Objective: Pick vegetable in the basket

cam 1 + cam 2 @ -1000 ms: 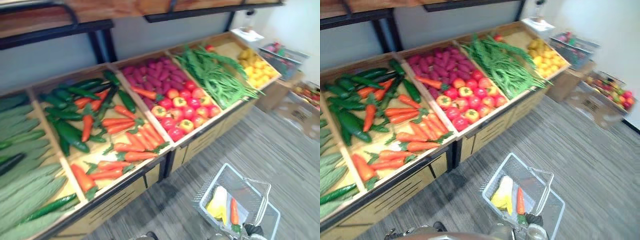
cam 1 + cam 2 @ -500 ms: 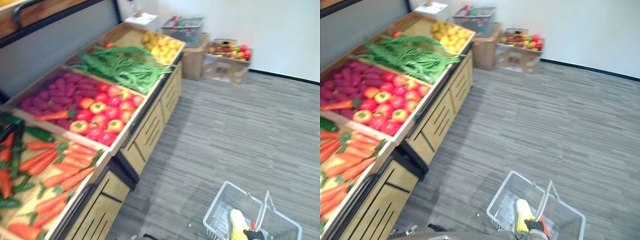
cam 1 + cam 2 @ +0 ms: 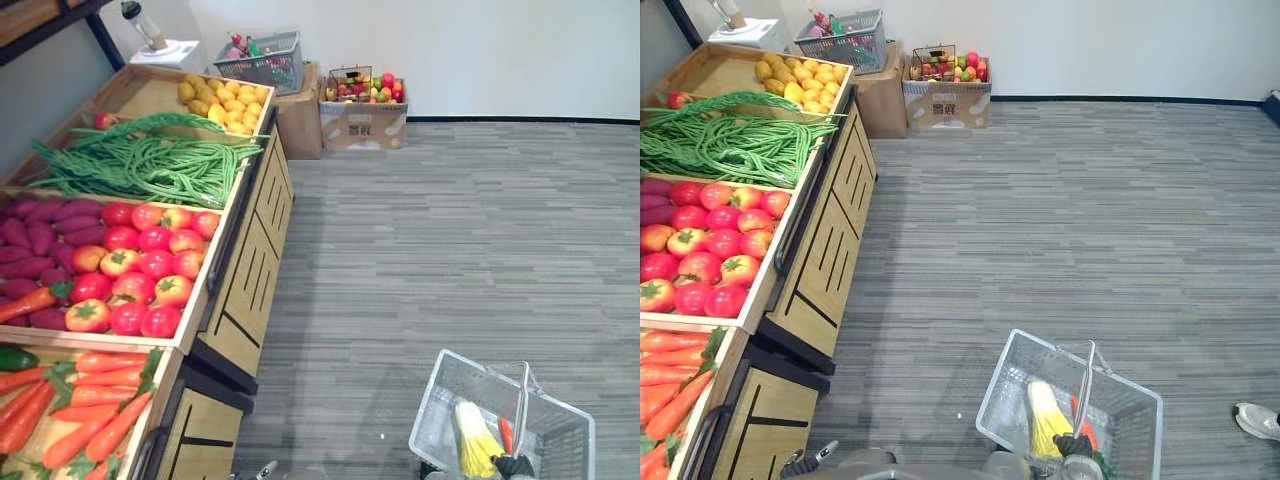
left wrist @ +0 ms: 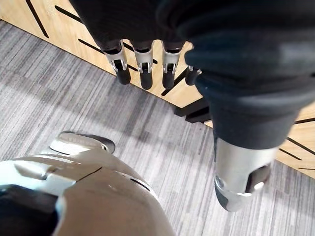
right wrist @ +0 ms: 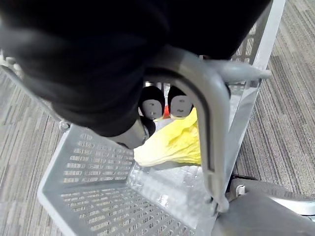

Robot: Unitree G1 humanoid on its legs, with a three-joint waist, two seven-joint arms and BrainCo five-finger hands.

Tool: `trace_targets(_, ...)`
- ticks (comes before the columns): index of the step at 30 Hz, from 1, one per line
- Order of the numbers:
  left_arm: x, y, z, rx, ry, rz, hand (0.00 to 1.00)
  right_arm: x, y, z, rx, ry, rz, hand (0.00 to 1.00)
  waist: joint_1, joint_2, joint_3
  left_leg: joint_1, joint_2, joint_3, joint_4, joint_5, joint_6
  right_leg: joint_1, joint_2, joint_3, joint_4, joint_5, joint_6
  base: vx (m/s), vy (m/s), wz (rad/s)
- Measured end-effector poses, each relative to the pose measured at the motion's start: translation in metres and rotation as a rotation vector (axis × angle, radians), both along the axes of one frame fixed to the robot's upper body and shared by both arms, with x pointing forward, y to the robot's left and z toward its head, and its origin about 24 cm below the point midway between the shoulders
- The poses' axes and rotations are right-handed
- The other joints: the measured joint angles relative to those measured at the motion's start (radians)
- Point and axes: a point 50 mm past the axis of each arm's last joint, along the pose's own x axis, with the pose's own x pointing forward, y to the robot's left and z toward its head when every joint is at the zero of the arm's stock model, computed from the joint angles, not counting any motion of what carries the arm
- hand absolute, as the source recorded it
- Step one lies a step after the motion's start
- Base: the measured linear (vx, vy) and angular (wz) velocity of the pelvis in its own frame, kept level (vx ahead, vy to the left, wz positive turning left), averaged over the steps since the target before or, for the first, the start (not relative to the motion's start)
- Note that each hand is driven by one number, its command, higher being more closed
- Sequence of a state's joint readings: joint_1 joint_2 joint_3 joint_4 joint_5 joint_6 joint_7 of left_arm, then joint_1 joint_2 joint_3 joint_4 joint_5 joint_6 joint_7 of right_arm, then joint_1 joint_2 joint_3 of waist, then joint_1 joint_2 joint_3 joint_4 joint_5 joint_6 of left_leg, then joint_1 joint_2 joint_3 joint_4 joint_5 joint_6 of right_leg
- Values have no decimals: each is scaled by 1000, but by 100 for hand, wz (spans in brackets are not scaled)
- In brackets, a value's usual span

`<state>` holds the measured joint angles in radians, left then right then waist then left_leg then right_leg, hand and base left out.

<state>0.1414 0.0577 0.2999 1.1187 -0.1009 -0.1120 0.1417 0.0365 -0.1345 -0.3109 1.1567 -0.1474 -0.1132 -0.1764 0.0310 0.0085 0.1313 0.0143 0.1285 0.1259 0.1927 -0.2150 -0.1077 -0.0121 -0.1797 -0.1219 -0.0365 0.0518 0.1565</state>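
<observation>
The view has swung off the carrot crate toward open floor, so picking looks paused. The basket [image 3: 1002, 402] hangs from the right hand [image 5: 179, 105], curled round its handle [image 5: 207, 114], as before. A yellow vegetable [image 3: 1045, 420] and a carrot [image 3: 506, 434] lie inside. To the basket's left, the left hand [image 4: 143, 65] dangles slack beside the produce stand [image 3: 250, 290]. A person's shoe [image 3: 1256, 420] rests to its right.

In the basket [image 3: 1005, 400], the carrot [image 3: 506, 434] sits mostly hidden behind the handle [image 5: 209, 113] and right hand [image 5: 123, 98].

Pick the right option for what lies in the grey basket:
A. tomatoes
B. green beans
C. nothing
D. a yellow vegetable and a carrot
D: the basket holds a yellow vegetable with a carrot beside it.
</observation>
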Motion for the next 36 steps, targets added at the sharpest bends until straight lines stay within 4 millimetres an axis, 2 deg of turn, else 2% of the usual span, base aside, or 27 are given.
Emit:
trace_targets(5, -4, 2, -1, 10, 21, -48, 0, -7, 2, -2, 26, 5, -43, 100, -5, -22, -22, 6, -26, 36, -16, -10, 9, -8, -20, 47, -34, 25, 8, -42, 45, -23)
trace_targets(11, -4, 2, -1, 13, 31, -98, 0, -13, 0, -3, 41, 7, -89, 100, -6, -24, -42, 29, -35, 63, -13, -27, 15, -32, -23, 78, -2, 29, 16, 67, 31, -20)
trace_targets(13, -3, 1, -1, 13, 29, -103, 0, -7, -1, -1, 44, -15, -101, 100, -4, -19, -38, 43, -29, 64, -13, -33, 24, -92, -14, 84, 118, 3, -22, 29, 25, -32)
trace_targets(15, -1, 0, -1, 13, 23, -119, 0, 1, -1, 0, 45, -40, -106, 100, -1, -21, -16, 82, -26, 89, -17, -43, 34, -176, -11, 85, 338, -25, -65, -22, 28, -35)
trace_targets(16, 1, 0, 0, 16, 18, -124, 0, 4, -2, 1, 44, -47, -107, 100, -2, -21, -7, 102, -27, 97, -18, -49, 36, -193, -15, 81, 397, -25, -66, -40, 35, -34)
trace_targets(17, 1, 3, 1, 23, 15, -126, 0, 5, -1, 2, 45, -55, -114, 100, -1, -41, 6, 125, -34, 109, -20, -59, 42, -217, -29, 68, 471, -25, -66, -51, 34, -30)
trace_targets(18, 1, 7, 1, 32, 18, -127, 0, 6, 0, 1, 49, -62, -120, 100, -3, -40, 6, 150, -39, 118, -25, -65, 48, -239, -54, 46, 528, -25, -66, -34, 22, -29)
trace_targets(19, 0, 8, 1, 36, 20, -127, 0, 5, 1, 1, 50, -67, -119, 100, -6, -57, 7, 163, -45, 124, -38, -66, 53, -249, -69, 23, 540, -26, -66, 3, 25, -25)
trace_targets(21, -1, 9, 2, 39, 22, -126, 0, 7, 2, 2, 48, -79, -113, 100, -4, -54, 2, 173, -45, 142, -64, -58, 55, -246, -88, -45, 496, -40, -85, 50, 27, -22)
trace_targets(24, 0, 11, 2, 44, 24, -129, 0, 9, 6, 1, 55, -78, -96, 100, -5, -59, 3, 166, -32, 167, -86, -46, 36, -244, -60, -108, 298, -23, -64, 157, -58, -16)
trace_targets(25, -2, 13, 2, 49, 28, -130, 0, 7, 10, 0, 67, -67, -103, 100, -10, -66, 1, 172, -30, 164, -89, -53, 18, -236, -51, -112, 248, 14, -56, 225, -154, 0)
trace_targets(26, -1, 5, 0, 28, 30, -137, 0, 8, 5, 1, 58, -67, -126, 100, -15, -40, 6, 185, 3, 155, -95, -49, 0, -225, -23, -131, 267, 3, -64, 243, -171, 3)
trace_targets(28, 1, 0, 0, 18, 23, -137, 0, 7, -1, 2, 46, -63, -127, 100, -22, -6, 3, 183, 33, 121, -102, -40, -15, -236, 1, -154, 305, -49, -76, 262, -191, 7)
trace_targets(29, -1, -3, -1, 9, 25, -136, 0, 7, -1, 2, 45, -64, -128, 100, -28, 1, 1, 177, 45, 101, -80, -30, -32, -240, 9, -162, 330, -84, -84, 286, -246, 16)
trace_targets(32, 0, -2, -1, 11, 21, -133, 0, 1, -1, 1, 45, -49, -133, 100, -34, 4, -8, 123, 82, 35, 67, -17, -49, -205, 21, -197, 354, -153, -99, 199, -202, 21)
trace_targets(35, 5, -2, 1, 12, -4, -117, 0, -2, -1, 0, 45, -39, -134, 100, -32, 2, -12, 29, 103, -31, 255, 49, -88, -157, 34, -212, 332, -174, -109, 187, -175, 19)
trace_targets(36, 6, -2, 1, 10, -12, -103, 0, -3, 0, -1, 47, -35, -130, 100, -28, 3, -12, -10, 108, -59, 332, 99, -114, -133, 45, -213, 309, -174, -113, 214, -143, -3)
